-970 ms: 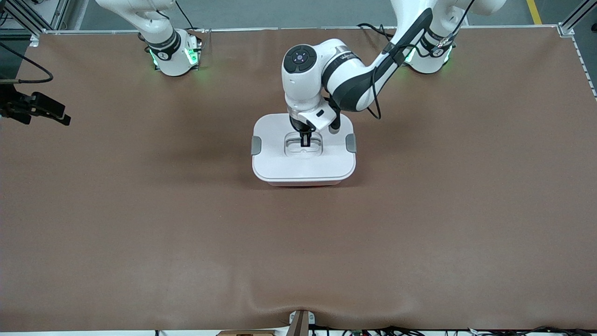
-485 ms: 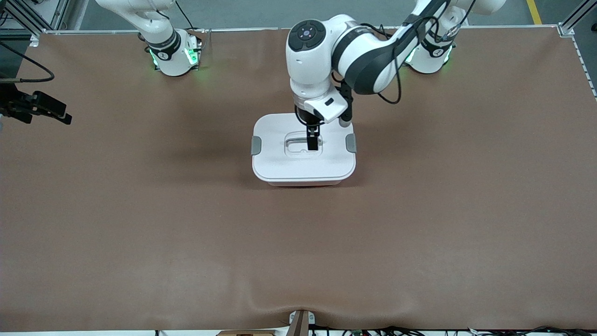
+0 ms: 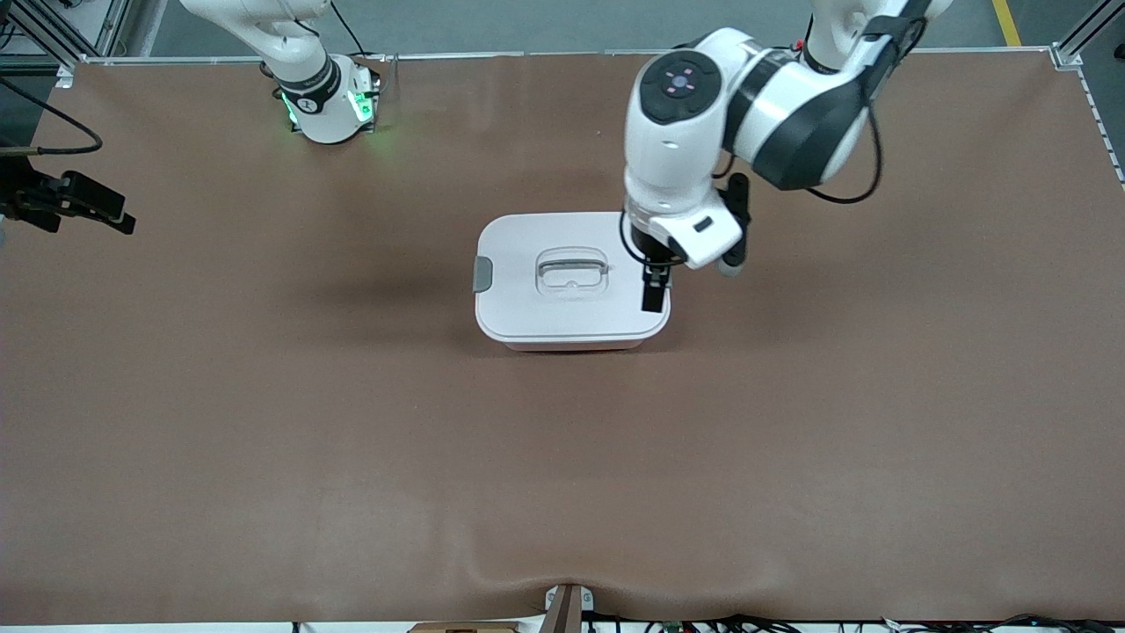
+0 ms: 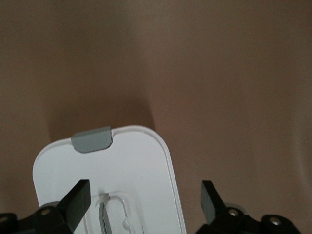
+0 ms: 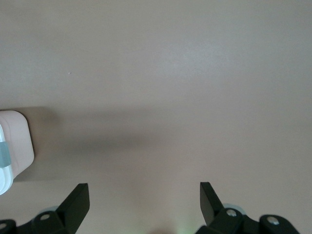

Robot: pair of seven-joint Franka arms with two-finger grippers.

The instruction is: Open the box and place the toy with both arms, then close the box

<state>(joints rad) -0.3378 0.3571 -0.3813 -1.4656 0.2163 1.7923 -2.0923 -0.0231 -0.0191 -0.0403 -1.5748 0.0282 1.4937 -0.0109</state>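
Observation:
The box (image 3: 545,308) sits on the brown table between the arms' bases, its white lid on and its recessed handle (image 3: 572,271) free. One grey clip (image 3: 482,274) shows at the end toward the right arm. My left gripper (image 3: 653,294) hangs open and empty above the lid's edge at the left arm's end. In the left wrist view the gripper (image 4: 146,195) has the lid (image 4: 131,156) and a grey clip (image 4: 92,139) below it. My right gripper (image 5: 144,195) is open and empty over bare table, with a corner of the box (image 5: 14,141) at the view's edge. The toy is out of view.
My black right gripper with its cable juts in at the table's edge toward the right arm's end. A small bracket (image 3: 567,607) sits at the table edge nearest the front camera. The brown mat (image 3: 562,457) covers the table.
My left gripper has lifted off the lid's handle and moved sideways to the box's edge toward the left arm's end. The box and the right arm have not moved.

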